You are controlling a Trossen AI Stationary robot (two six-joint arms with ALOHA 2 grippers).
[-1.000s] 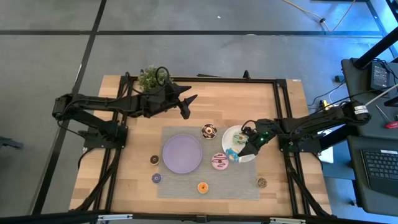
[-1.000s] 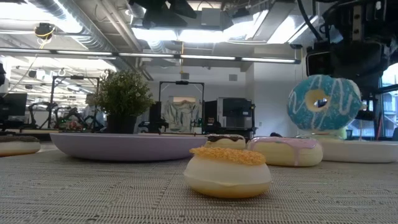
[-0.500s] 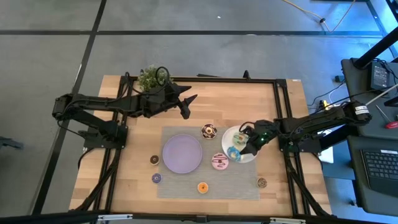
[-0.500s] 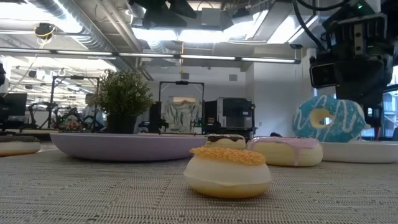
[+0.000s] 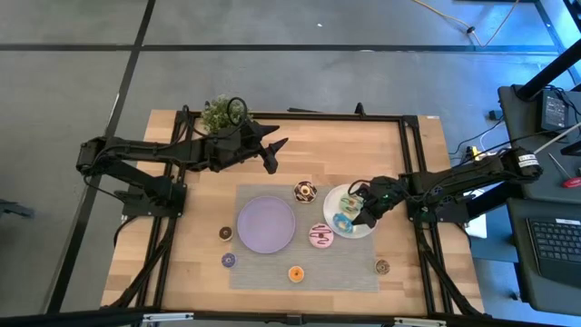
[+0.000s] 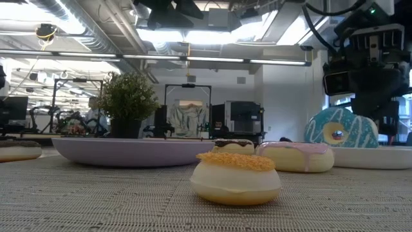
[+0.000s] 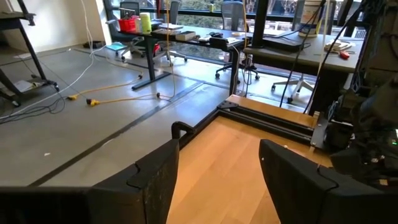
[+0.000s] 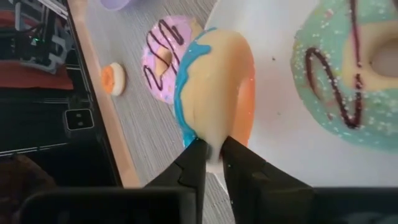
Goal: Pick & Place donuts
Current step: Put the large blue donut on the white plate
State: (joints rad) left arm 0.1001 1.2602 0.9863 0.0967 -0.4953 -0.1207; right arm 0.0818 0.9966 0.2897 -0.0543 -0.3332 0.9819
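Observation:
My right gripper (image 5: 360, 216) is shut on the blue-iced donut (image 6: 340, 129), low over the white plate (image 5: 360, 231) on the table's right half. In the right wrist view the blue donut (image 8: 214, 81) stands on edge beside a green-iced donut (image 8: 348, 68) that lies flat on the white plate (image 8: 292, 155). On the grey mat lie a pink donut (image 5: 320, 236), a chocolate donut (image 5: 305, 192) and several minis, among them an orange one (image 5: 296, 273). My left gripper (image 7: 219, 146) waits open, raised over the table's far left part (image 5: 271, 156). My right gripper pinches the blue donut's ring (image 8: 211, 138) between its two fingers, at one spot on the rim. The fingers come slanting down from the table's right side. The donut is tilted on edge, its lower rim (image 6: 335, 144) down at the white plate; whether it touches, I cannot tell.
An empty lilac plate (image 5: 266, 224) sits mid-mat, left of the white one. A small potted plant (image 5: 218, 113) stands at the far edge by the left arm. Brown minis (image 5: 225, 233) (image 5: 382, 267) and a purple mini (image 5: 229, 261) lie toward the mat's near side.
My right gripper has come down toward the white plate, still shut on the blue donut. The donut was upright and well above the plate; it has sunk to plate level and tipped over to a slant.

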